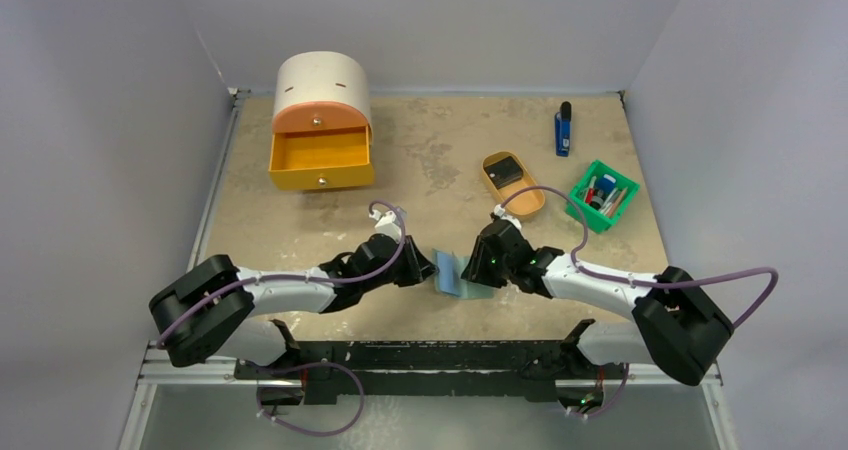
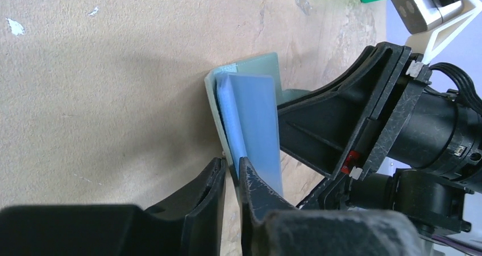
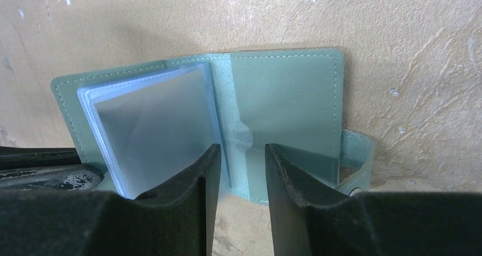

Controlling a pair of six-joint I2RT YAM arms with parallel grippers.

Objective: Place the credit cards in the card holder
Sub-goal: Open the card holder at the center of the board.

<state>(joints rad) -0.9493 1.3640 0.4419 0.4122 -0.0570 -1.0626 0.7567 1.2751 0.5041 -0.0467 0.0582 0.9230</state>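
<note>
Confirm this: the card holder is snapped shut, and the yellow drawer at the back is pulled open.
Not quite. The card holder is spread open, not snapped shut, as the right wrist view shows. The yellow drawer is indeed pulled open.

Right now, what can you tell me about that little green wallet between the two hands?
The card holder is a small grey-green folding wallet, leather-like with stitched edges, lying open on the tan table. Inside are pale blue, frosted plastic sleeves; no card shows in them. A snap tab sticks out from one cover. The left hand pinches the other cover's edge, holding it raised, while the right hand has its fingers apart over the flat half.
</note>
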